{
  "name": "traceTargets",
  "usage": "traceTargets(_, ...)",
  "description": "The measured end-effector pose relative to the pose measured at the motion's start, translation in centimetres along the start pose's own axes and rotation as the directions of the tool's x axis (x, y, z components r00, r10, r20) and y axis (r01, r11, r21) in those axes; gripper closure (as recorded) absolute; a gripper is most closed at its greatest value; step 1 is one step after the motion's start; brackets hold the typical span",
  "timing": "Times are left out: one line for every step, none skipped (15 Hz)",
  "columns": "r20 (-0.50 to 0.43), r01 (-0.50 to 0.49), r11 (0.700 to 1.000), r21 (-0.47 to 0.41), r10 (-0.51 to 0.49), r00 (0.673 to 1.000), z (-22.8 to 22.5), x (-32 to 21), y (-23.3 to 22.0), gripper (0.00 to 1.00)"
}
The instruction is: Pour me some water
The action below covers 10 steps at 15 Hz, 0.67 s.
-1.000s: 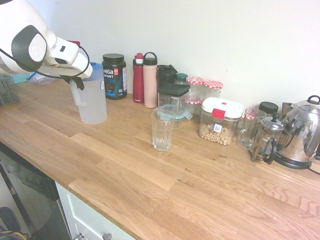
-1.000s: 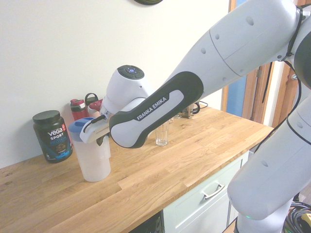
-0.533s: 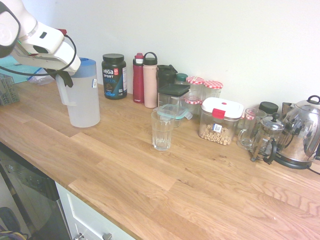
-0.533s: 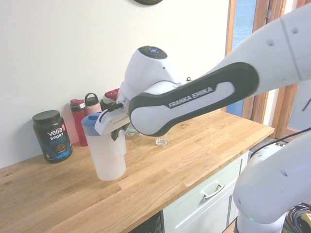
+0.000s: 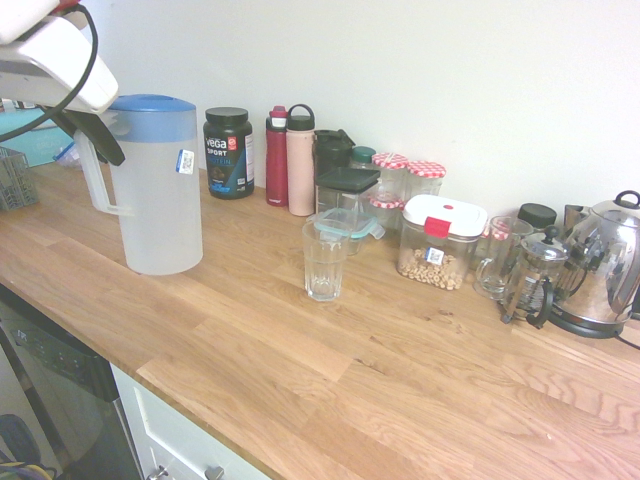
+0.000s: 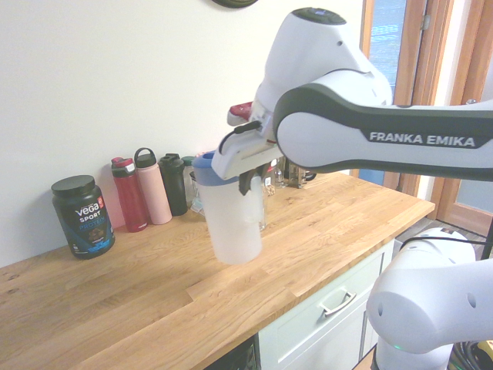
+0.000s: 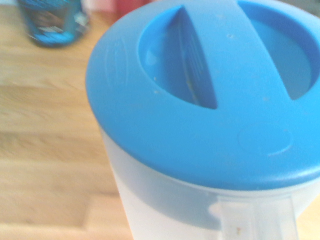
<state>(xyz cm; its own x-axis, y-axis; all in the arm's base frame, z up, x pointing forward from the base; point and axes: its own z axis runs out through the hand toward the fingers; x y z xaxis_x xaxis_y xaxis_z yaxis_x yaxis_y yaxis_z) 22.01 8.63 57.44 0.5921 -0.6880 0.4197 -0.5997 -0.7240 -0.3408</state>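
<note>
A translucent plastic water pitcher (image 5: 155, 200) with a blue lid (image 7: 210, 100) hangs upright just above the wooden counter (image 5: 400, 380). My gripper (image 5: 92, 138) is shut on its handle, on the side away from the glass. The second exterior view shows the pitcher (image 6: 235, 223) clear of the counter with the gripper (image 6: 248, 182) clamped at the handle's top. An empty clear drinking glass (image 5: 325, 260) stands on the counter to the pitcher's right in the first exterior view. In the second exterior view the pitcher mostly hides it.
Along the wall stand a black Vega tub (image 5: 228, 152), a red bottle (image 5: 277, 155), a pink bottle (image 5: 300, 160), dark containers, checker-lidded jars (image 5: 425, 180), a clear food container (image 5: 440, 243), a glass mug (image 5: 497, 257), a French press (image 5: 535, 275) and a kettle (image 5: 605, 265).
The arm has raised the pitcher off the counter and carried it away from the wall, toward the glass. The grip on the handle has held throughout.
</note>
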Motion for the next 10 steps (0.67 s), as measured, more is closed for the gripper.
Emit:
traceTargets(0.007,-0.014,1.0,-0.017,0.015,1.0,-0.8,0.5,1.6,1.0)
traceTargets(0.014,-0.029,0.999,-0.03,0.03,0.999,-1.6,1.1,3.2,1.0)
traceTargets(0.017,-0.045,0.998,-0.038,0.045,0.999,-2.4,1.7,4.9,1.0)
traceTargets(0.018,-0.057,0.997,-0.043,0.057,0.998,-3.0,2.3,6.5,1.0)
traceTargets(0.018,-0.064,0.997,-0.047,0.065,0.998,-3.6,3.0,8.1,1.0)
traceTargets(0.019,-0.071,0.996,-0.049,0.072,0.997,-4.0,3.7,9.6,1.0)
traceTargets(0.017,-0.079,0.996,-0.048,0.08,0.997,-4.2,4.7,11.2,1.0)
traceTargets(0.016,-0.095,0.994,-0.052,0.096,0.995,-4.1,5.9,12.9,1.0)
traceTargets(0.017,-0.115,0.992,-0.056,0.116,0.993,-4.1,7.1,14.8,1.0)
traceTargets(0.02,-0.13,0.99,-0.058,0.132,0.991,-4.0,8.1,16.8,1.0)
